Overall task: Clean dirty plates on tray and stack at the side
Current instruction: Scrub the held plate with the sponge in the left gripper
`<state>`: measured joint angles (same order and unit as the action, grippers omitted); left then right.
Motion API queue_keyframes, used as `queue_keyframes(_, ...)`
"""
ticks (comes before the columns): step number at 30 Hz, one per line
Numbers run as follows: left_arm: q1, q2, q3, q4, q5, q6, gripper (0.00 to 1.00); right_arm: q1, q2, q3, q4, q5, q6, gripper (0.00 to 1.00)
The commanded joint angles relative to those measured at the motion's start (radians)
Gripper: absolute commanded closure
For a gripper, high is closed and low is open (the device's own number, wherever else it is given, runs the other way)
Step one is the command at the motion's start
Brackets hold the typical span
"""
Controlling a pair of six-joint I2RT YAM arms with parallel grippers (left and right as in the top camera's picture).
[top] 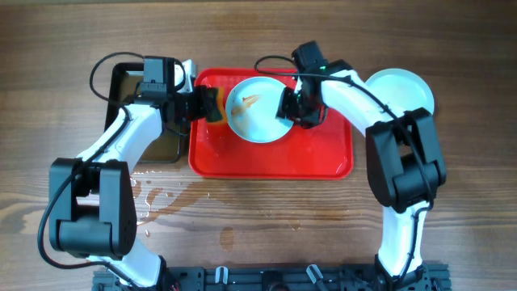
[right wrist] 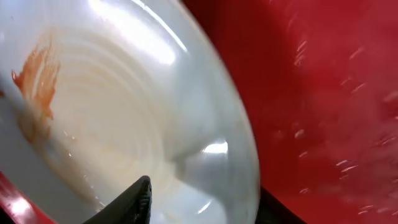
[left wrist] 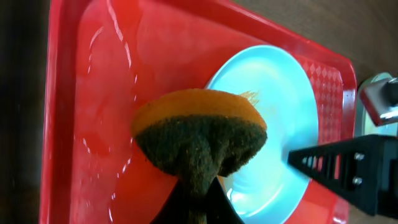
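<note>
A pale aqua plate [top: 257, 113] with a brown-orange smear [top: 249, 102] sits on the red tray [top: 266, 158]. My right gripper [top: 289, 107] is closing on the plate's right rim; in the right wrist view its fingers [right wrist: 202, 202] straddle the rim of the plate [right wrist: 124, 112]. My left gripper [top: 212, 105] is shut on an orange and dark green sponge [left wrist: 199, 134], held over the plate's [left wrist: 280, 124] left edge. Another plate [top: 401, 87] lies on the table to the right of the tray.
A black pan [top: 133, 85] lies left of the tray, under my left arm. Water drops wet the wooden table [top: 161, 194] at the front left. The tray's surface [left wrist: 106, 93] is wet.
</note>
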<state>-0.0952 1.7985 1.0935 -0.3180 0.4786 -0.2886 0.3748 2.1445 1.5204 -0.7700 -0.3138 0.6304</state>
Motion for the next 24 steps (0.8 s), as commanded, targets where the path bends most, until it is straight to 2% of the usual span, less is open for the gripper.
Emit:
queue_keyframes(1, 0.001, -0.026, 0.021, 0.024, -0.002, 0.101, 0.96, 0.039, 0.01, -0.042, -0.017, 0.031, 0.159, 0.56)
queue_keyframes(3, 0.001, -0.026, 0.021, 0.027, -0.002, 0.119, 0.96, 0.056, 0.01, -0.043, -0.016, 0.101, 0.193, 0.7)
queue_keyframes(4, 0.001, -0.026, 0.021, 0.027, -0.002, 0.122, 0.96, 0.058, 0.01, -0.043, -0.013, 0.111, 0.2, 0.9)
queue_keyframes(5, 0.001, -0.026, 0.021, 0.027, -0.002, 0.121, 0.96, 0.058, 0.01, -0.043, -0.013, 0.11, 0.2, 0.95)
queue_keyframes(7, 0.001, -0.026, 0.021, 0.023, -0.002, 0.121, 0.96, 0.053, 0.01, -0.043, 0.003, 0.095, 0.166, 0.96)
queue_keyframes(11, 0.001, -0.026, 0.021, 0.021, -0.002, 0.121, 0.96, 0.021, 0.01, -0.017, 0.031, -0.077, -0.13, 0.96)
queue_keyframes(14, 0.001, -0.026, 0.021, 0.017, -0.001, 0.121, 0.96, -0.048, 0.01, 0.028, -0.018, -0.082, -0.267, 0.96)
queue_keyframes(16, 0.001, -0.026, 0.021, 0.016, -0.001, 0.121, 0.96, -0.093, 0.01, 0.05, 0.004, -0.137, -0.426, 0.96)
queue_keyframes(19, 0.001, -0.026, 0.021, 0.015, -0.001, 0.121, 0.96, -0.127, 0.01, 0.084, 0.035, -0.166, -0.538, 0.96)
queue_keyframes(20, 0.001, -0.026, 0.021, 0.014, -0.001, 0.121, 0.96, -0.13, 0.01, 0.094, 0.046, -0.166, -0.565, 0.9)
queue_keyframes(21, 0.001, -0.026, 0.021, 0.011, -0.001, 0.121, 0.96, -0.13, 0.01, 0.105, 0.052, -0.158, -0.576, 0.76)
queue_keyframes(22, 0.001, -0.026, 0.021, 0.008, -0.001, 0.121, 0.96, -0.129, 0.01, 0.113, 0.051, -0.154, -0.576, 0.54)
queue_keyframes(23, 0.001, -0.026, 0.021, 0.007, -0.001, 0.121, 0.96, -0.125, 0.01, 0.119, 0.046, -0.155, -0.567, 0.37)
queue_keyframes(24, 0.001, -0.026, 0.021, 0.007, -0.001, 0.121, 0.96, -0.124, 0.01, 0.119, 0.039, -0.155, -0.518, 0.26)
